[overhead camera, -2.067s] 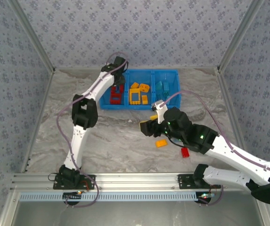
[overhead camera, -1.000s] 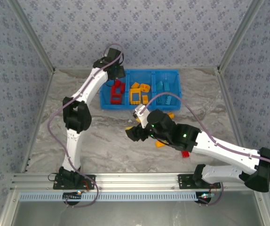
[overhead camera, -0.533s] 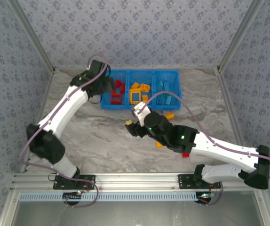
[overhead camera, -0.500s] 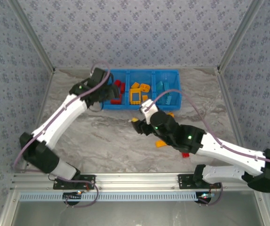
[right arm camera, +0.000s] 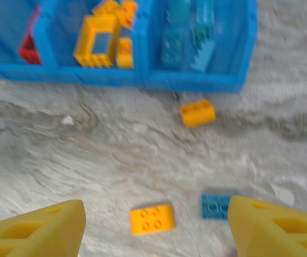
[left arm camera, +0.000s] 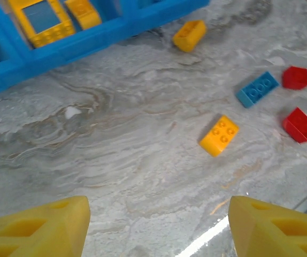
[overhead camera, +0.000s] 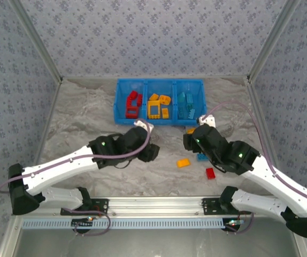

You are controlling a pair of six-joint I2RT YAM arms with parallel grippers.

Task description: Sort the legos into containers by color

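On the marbled table (overhead camera: 89, 112), your bin (overhead camera: 158, 81) is holding most bricks (overhead camera: 153, 111) by color; five loose bricks (left arm camera: 219, 135) are waiting nearby. Your left gripper (left arm camera: 159, 214) and right gripper (right arm camera: 156, 214) are hanging spread, empty.

Blue brick (right arm camera: 213, 206) half behind a fingertip (right arm camera: 274, 227) of the right hand (right arm camera: 156, 203); bin (left arm camera: 89, 40) cropped at top

1. The left arm (overhead camera: 62, 167) lay low, folded at the far left and reaching toward the middle of the surface.
2. The left claw (overhead camera: 149, 152) faced forward and down, its yellow fingers (left arm camera: 41, 227) spread wide and empty.
3. The right arm (overhead camera: 271, 179) reached in from the right, elbow far out.
4. The right claw (overhead camera: 187, 140) also stood wide apart, with nothing held between its fingers.
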